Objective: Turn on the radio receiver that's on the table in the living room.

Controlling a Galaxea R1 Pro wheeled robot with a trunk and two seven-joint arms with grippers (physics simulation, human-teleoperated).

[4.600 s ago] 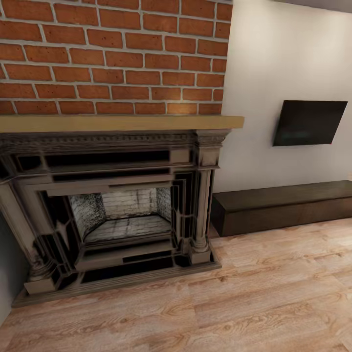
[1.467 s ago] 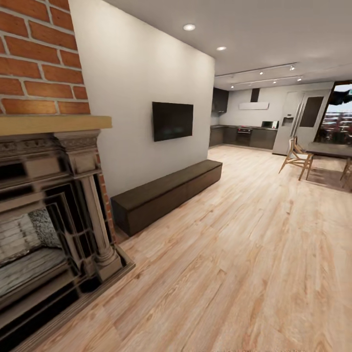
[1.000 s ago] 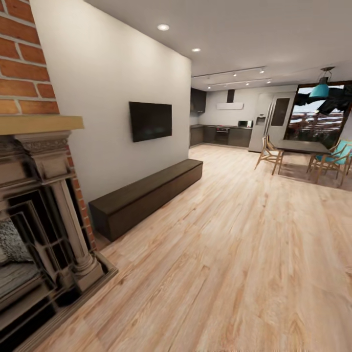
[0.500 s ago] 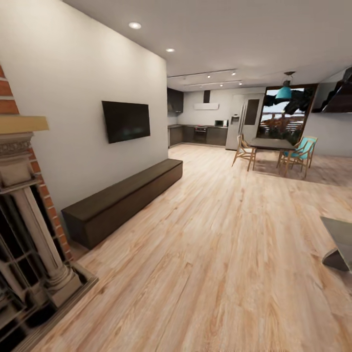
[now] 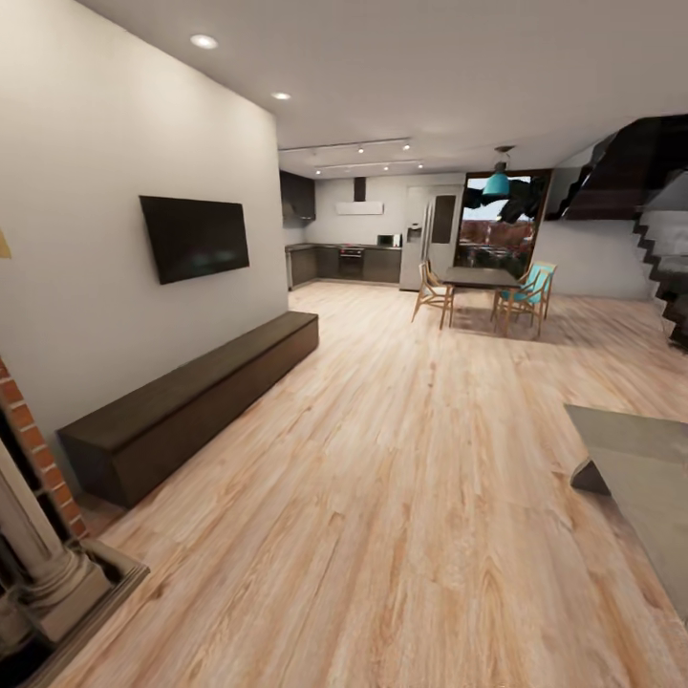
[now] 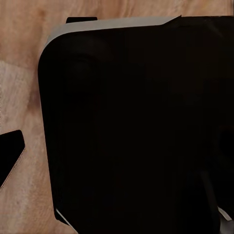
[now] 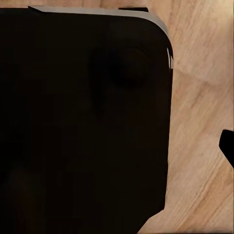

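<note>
The radio receiver is out of view. A corner of the low table (image 5: 652,441), with its glossy grey-brown top, enters the head view at the right edge over the light plank floor (image 5: 401,506) of the living room. Both wrist views look down on a black rounded body of the robot (image 6: 136,126) (image 7: 83,112) above the wood floor. A dark sliver, perhaps a fingertip, sits at the edge of each wrist view, and neither gripper's state can be read from it.
A dark wooden low bench (image 5: 191,392) runs along the left wall under a wall TV (image 5: 194,236). The fireplace base (image 5: 43,573) is at the lower left. A dining table with chairs (image 5: 483,287), a kitchen (image 5: 349,263) and a staircase (image 5: 664,258) lie farther off.
The camera has swung to the right: the fireplace has slid almost out at the left, and the stairs and more of the low table have come in at the right.
</note>
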